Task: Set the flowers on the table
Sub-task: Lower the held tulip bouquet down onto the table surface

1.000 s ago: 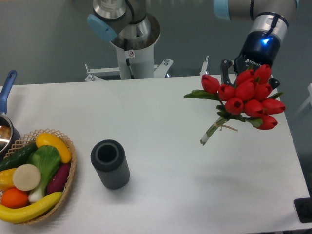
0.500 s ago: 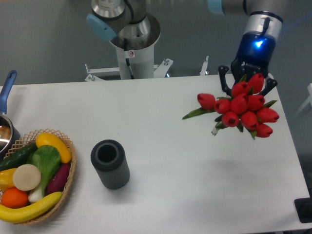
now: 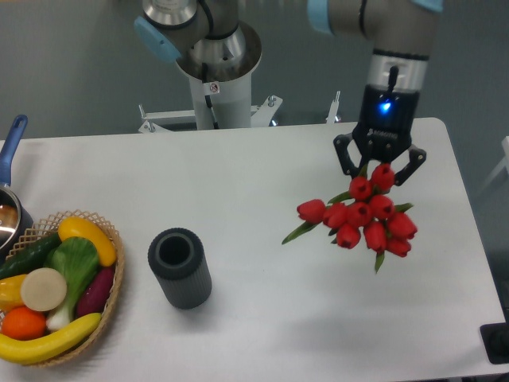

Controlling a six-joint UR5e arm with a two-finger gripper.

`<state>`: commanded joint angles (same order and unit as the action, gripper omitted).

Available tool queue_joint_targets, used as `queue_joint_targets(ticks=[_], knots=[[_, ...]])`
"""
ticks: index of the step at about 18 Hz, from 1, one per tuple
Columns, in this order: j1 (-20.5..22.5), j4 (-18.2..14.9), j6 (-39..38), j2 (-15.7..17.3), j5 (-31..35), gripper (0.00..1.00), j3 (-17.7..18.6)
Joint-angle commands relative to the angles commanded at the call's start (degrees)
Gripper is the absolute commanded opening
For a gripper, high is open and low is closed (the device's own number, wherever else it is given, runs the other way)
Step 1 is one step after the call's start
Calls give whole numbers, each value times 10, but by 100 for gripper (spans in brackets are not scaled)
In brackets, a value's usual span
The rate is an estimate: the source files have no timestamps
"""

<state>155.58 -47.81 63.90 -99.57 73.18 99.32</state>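
My gripper hangs over the right half of the table, black fingers spread to either side of the flowers. Whether the jaws actually pinch the stems I cannot tell: red heads hide the contact. The bunch sits just below the fingers, blooms facing the camera, one green leaf poking out left, another down. Stems are not visible from here. The tulips hang clear above the tabletop.

My wrist points down at a slant, blue light lit on the housing above the fingers. Forearm runs up and out of frame at top right; arm base on its white pedestal stands behind the table's far edge, centre-left.

Table is white, matte, rounded corner at far right. A dark ribbed vase stands left of centre, mouth open, well apart from the flowers. At the left edge: wicker basket w/ banana, orange, greens etc. Beside it, partly cropped, a pot w/ blue handle. Behind: grey-blue wall.
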Motion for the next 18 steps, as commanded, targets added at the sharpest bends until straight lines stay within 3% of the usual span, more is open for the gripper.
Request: queue_joint_targets(ticks=[4,13,18], knots=[[-52,-1,1,-32,124,32,-5],[-135,-1,1,-118,310,32,-10],[-152,0,-1,-162,328,33,-11]])
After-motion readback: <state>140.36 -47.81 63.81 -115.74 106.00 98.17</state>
